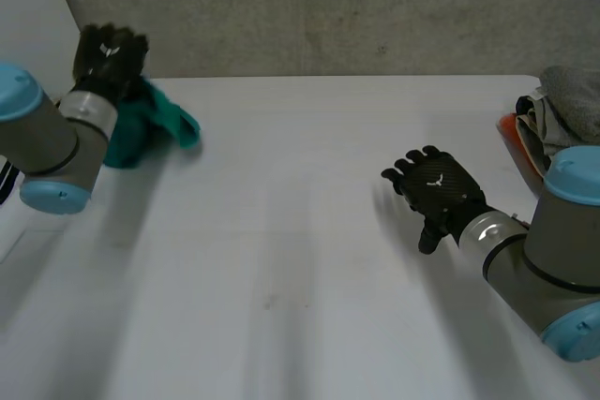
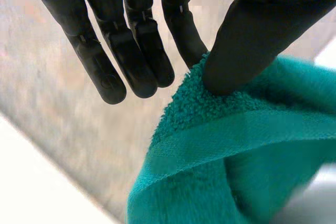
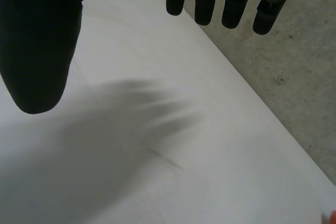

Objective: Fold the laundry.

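Observation:
A teal towel [image 1: 150,124] hangs bunched at the table's far left corner, under my left hand [image 1: 111,53], which is raised above the table edge. In the left wrist view the thumb [image 2: 262,30] presses the teal towel [image 2: 236,150] near its hemmed edge against the side of a finger, while the other fingers [image 2: 131,40] stay straight beside it. My right hand [image 1: 436,189] hovers over the white table [image 1: 300,259] at the right, fingers spread and straight, nothing in it. The right wrist view shows its thumb [image 3: 37,40] and fingertips [image 3: 205,3] above bare table.
A pile of grey and beige laundry [image 1: 562,110] lies at the table's far right edge on something orange [image 1: 509,130]. A grey concrete surface [image 1: 328,7] runs behind the table's back edge.

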You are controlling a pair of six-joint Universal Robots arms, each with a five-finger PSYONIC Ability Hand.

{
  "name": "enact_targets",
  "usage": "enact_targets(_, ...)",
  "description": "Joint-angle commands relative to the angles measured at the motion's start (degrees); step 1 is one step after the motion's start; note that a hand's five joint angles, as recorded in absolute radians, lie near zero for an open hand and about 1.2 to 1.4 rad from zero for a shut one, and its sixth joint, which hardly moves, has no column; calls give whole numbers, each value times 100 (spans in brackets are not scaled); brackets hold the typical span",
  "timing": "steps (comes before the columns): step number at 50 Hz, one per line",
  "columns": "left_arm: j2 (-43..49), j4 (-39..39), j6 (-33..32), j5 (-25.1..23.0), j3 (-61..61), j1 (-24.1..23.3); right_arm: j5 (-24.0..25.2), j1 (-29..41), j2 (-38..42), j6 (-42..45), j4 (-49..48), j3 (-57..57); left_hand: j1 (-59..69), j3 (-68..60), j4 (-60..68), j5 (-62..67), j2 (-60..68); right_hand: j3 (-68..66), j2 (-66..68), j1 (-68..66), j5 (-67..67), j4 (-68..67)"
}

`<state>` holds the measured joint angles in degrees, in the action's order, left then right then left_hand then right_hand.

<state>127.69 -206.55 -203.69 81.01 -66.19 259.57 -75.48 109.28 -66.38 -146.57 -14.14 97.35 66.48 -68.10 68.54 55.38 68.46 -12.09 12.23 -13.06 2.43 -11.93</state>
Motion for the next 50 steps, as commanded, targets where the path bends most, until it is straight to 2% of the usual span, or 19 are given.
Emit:
enact_targets(1, -2043, 71, 1294, -217, -1771, -915, -19, -187, -199, -47, -1, 3, 1352, -1190, 1146, 1462, 1154, 209, -223, 306, -243, 193)
enact_targets(7, -2793, 71, 1972, -472, -2933, -1671, -80, -407, -244, -152, -10, 12, 1352, -1190, 1146, 1462, 1154, 209, -223, 306, -243, 193)
enact_targets(8, -2750, 62, 2104, -551, -3239, -1925, -89, -451, -244, -161, -10, 12, 1352, -1190, 1146, 1462, 1154, 209, -223, 306, -243, 193)
enact_targets(10, -2636, 79, 2166, -604, -3391, -2111, -98, -565, -244, -179, -27, 12, 1352, -1190, 1146, 1462, 1154, 209, -223, 306, -243, 193)
enact_targets(13, -1996, 237, 2193, -622, -3436, -2471, -98, -618, -244, -179, -36, 3, 1188, -1025, 981, 1298, 990, 209, -223, 306, -243, 193)
enact_targets(14, -1837, 342, 2175, -622, -3401, -2559, -98, -627, -244, -179, -36, -6, -196, 359, -402, -86, -394, 209, -223, 306, -243, 193)
enact_targets(15, -1557, 595, 2132, -631, -3296, -2743, -98, -627, -244, -179, -36, -6, -2858, 3020, -3064, -2748, -3055, 209, -223, 306, -243, 193)
enact_targets(16, -1494, 720, 2114, -648, -3234, -2797, -98, -627, -235, -179, -36, -6, -3900, 4063, -4107, -3790, -4098, 209, -223, 306, -243, 193)
enact_targets(18, -1501, 975, 2096, -648, -3076, -2841, -98, -618, -244, -179, -27, -6, -5017, 5179, -5223, -4906, -5214, 209, -223, 306, -243, 193)
enact_targets(22, -1993, 1310, 2114, -560, -2742, -2553, -133, -601, -244, -179, -1, 20, -5206, 5368, -5412, -5096, -5404, 209, -223, 306, -243, 193)
enact_targets(23, -2203, 1319, 2096, -569, -2698, -2282, -133, -609, -235, -179, 8, 21, -5206, 5368, -5412, -5096, -5404, 209, -223, 306, -243, 193)
enact_targets(27, -2495, 1310, 2070, -578, -2601, -1736, -195, -574, -261, -196, 104, 91, -5072, 5234, -5278, -4962, -5270, 209, -223, 306, -243, 193)
enact_targets(31, -2434, 1284, 1860, -578, -2505, -1664, -353, -425, -480, -319, 481, 152, -5004, 5167, -5211, -4894, -5202, 209, -223, 306, -243, 193)
enact_targets(34, -2136, 1284, 1482, -569, -2417, -1620, -406, -110, -595, -669, 963, 135, -4970, 5133, -5177, -4860, -5168, 209, -223, 306, -243, 193)
enact_targets(38, -1564, 1310, 534, -482, -2197, -1506, -397, 269, -621, -1232, 1405, 108, -4753, 4916, -4959, -4643, -4951, 209, -223, 306, -243, 193)
enact_targets(39, -1433, 1301, 131, -429, -2092, -1349, -388, 339, -622, -1338, 1449, 117, -4668, 4831, -4875, -4558, -4866, 209, -223, 306, -243, 193)
enact_targets(43, -968, 1310, -626, -367, -1671, -787, -353, 778, -657, -1620, 1502, 187, -4366, 4529, -4573, -4256, -4564, 209, -223, 306, -243, 193)
enact_targets(50, 60, 1380, -813, -376, -599, -486, -406, 1710, -411, -1620, 826, 188, -4365, 4527, -4571, -4255, -4563, 209, -223, 306, -243, 193)
